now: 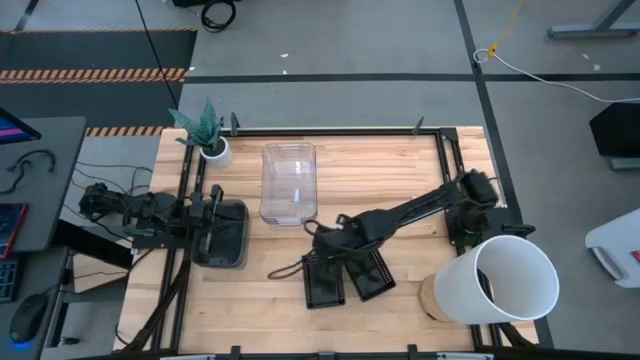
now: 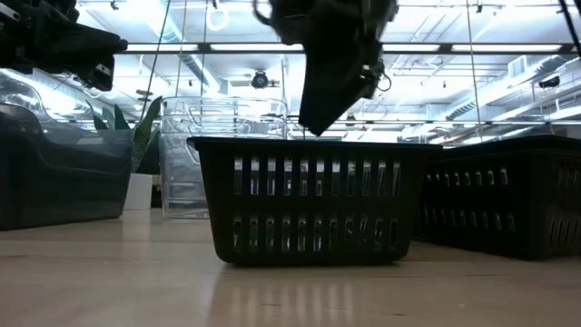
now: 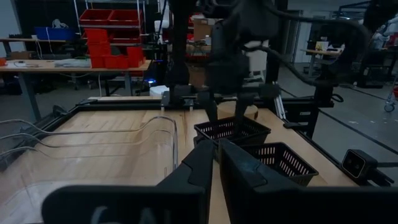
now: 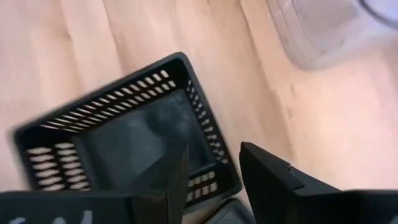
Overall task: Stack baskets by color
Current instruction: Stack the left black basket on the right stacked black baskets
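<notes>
Two black mesh baskets stand side by side on their bases near the table's front middle. My right gripper hangs open just above the far end of the left one, pointing steeply down and touching nothing; the low view shows it clear of the rim. A clear bin stands behind them. At the left edge, my left gripper waits level and shut over a smoky grey tray.
A big white bucket stands upright at the near right corner. A small white plant pot stands at the far left. A thin dark cable lies left of the black baskets. Bare wood lies between the bin and the right rail.
</notes>
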{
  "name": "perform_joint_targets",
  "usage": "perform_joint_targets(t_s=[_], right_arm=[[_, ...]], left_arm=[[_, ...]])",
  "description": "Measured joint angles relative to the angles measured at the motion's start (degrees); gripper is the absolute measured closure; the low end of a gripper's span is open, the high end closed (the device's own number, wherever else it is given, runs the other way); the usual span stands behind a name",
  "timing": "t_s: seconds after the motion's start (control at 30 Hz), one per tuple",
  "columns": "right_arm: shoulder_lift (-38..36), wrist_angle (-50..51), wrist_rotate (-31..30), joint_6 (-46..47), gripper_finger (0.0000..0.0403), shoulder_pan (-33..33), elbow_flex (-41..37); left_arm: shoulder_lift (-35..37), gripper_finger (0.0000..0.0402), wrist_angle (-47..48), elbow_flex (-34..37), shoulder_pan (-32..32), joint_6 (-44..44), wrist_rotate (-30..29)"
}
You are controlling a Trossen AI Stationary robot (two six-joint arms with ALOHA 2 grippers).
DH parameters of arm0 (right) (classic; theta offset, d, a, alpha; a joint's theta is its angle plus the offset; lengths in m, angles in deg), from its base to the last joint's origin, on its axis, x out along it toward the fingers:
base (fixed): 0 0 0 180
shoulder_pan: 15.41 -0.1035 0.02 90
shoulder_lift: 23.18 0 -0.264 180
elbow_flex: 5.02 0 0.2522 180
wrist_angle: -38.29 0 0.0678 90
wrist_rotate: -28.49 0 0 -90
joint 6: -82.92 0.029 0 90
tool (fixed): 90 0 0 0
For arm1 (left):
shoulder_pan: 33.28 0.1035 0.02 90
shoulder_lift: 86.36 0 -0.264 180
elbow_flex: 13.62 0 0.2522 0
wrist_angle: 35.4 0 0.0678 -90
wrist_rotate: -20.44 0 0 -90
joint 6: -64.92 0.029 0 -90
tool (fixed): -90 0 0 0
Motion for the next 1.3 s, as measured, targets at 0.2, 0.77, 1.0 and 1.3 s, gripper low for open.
perform_joint_targets(t_s=[0.2, 0.77, 1.0, 1.3], right_arm=[[8.4, 9.8, -3.4, -8.9, 0.0254, 0.0, 11.2], [16.8, 11.8, -2.0, -17.4, 0.0294, 0.6, 14.4], [15.5, 11.7, 0.9, -17.0, 0.0391, 0.6, 14.4], [6.6, 12.0, 0.4, -18.4, 0.0394, 0.4, 14.3]], left_arm=[[0.0, 0.0375, 0.0, 0.0, 0.0, 0.0, 0.0], [0.0, 0.0372, 0.0, 0.0, 0.0, 0.0, 0.0], [0.0, 0.0374, 0.0, 0.0, 0.0, 0.0, 0.0], [0.0, 0.0368, 0.0, 0.0, 0.0, 0.0, 0.0]])
